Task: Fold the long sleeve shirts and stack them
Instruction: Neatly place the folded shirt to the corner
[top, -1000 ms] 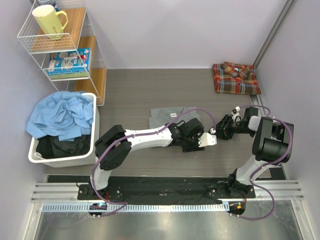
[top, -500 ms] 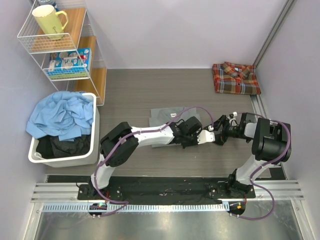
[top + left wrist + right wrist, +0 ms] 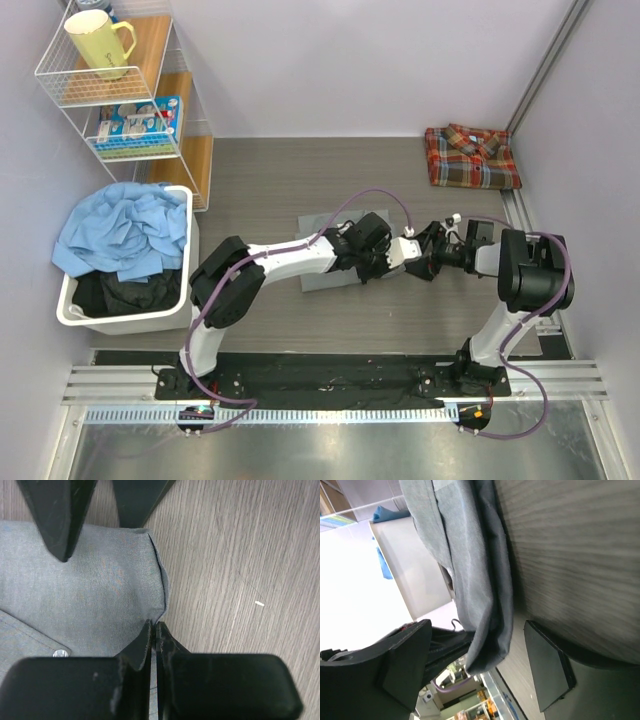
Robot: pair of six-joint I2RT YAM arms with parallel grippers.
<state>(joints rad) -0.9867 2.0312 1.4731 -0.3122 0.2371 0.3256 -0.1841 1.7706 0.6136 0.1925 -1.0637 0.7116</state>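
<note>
**Now the left gripper (image 3: pixel 154 626) pinches the grey shirt (image 3: pixel 320 225)**

The grey shirt lies near the middle of the wooden table (image 3: pixel 270 180), seen from the top. Both arms reach in and meet at its right edge, at about 3 o'clock from the shirt's middle.

The left gripper is closed tight. Its two black fingers (image 3: pixel 142 645) are pressed together, and the edge of the grey cloth is caught between their tips. In the left wrist view the cloth spreads out toward 9 o'clock, and bare wood shows toward 3 o'clock. A small pale button (image 3: pixel 61 653) sits on the shirt at about 8 o'clock.

The right gripper (image 3: pixel 475 667) is spread wide. One finger (image 3: pixel 405 665) is on one side of the shirt's edge and the other finger is on the other side. The folded edge of the cloth hangs in the gap between them. I cannot tell if either finger touches it.

The plaid shirt (image 3: pixel 472 157) lies folded in the far right corner of the table, at about 2 o'clock from the grey one and well apart from it.

A white tub (image 3: pixel 125 318) full of blue clothes (image 3: pixel 125 232) stands at 9 o'clock. A wire rack (image 3: pixel 60 90) with a yellow mug (image 3: pixel 97 42) on top stands at 10 o'clock.
</note>
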